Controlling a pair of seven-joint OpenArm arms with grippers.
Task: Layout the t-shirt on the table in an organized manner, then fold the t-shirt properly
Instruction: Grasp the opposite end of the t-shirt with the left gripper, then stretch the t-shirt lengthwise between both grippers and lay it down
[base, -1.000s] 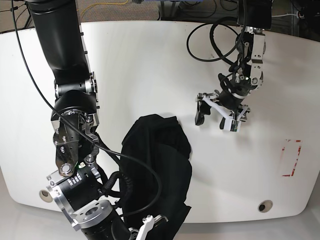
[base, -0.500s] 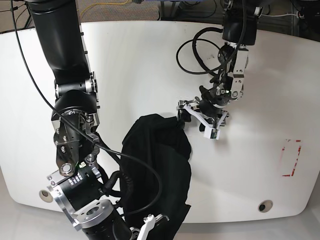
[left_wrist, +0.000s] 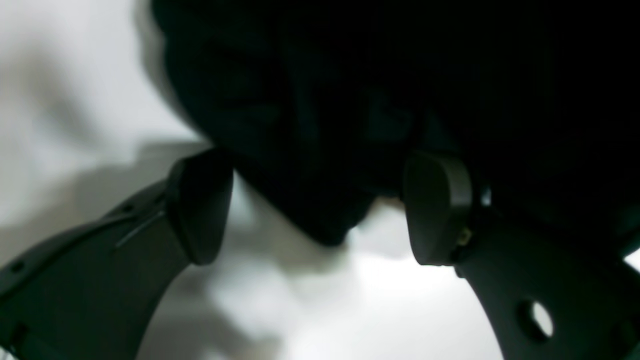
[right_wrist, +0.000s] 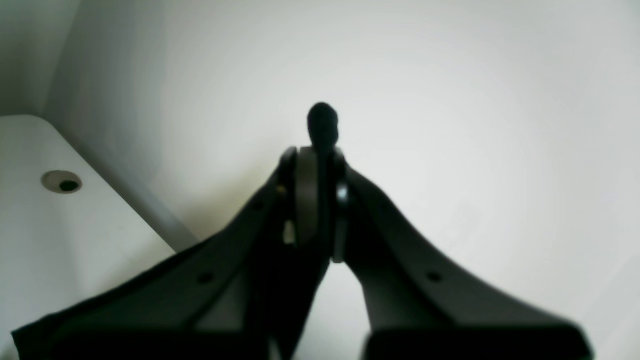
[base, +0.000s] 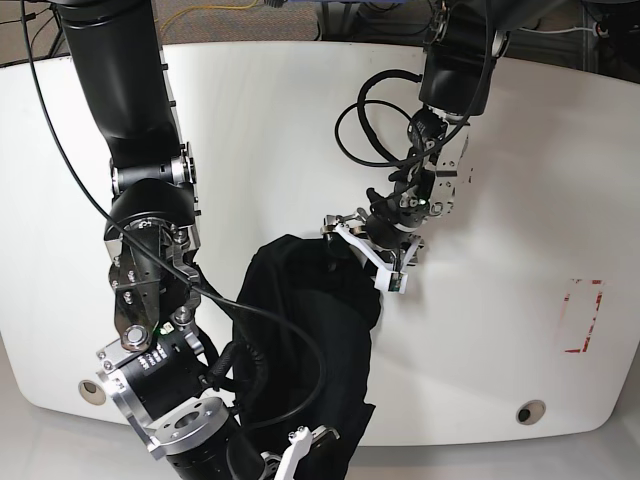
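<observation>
The right tool (right_wrist: 320, 200) is clenched on a pinch of the t-shirt (base: 310, 340), bunched at the bench's (base: 250, 130) near edge. Farther off, the left tool (left_wrist: 320, 210) gapes around a corner; laying out; next, close and spread.

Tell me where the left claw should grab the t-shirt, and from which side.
Grip the far, upper corner of the bunched t-shirt, probably coming from the far side, where the left claw hangs open. In the left wrist view a rounded fold of cloth pokes between its pads, so closing there should catch it. The right claw pinches the near end.
</observation>
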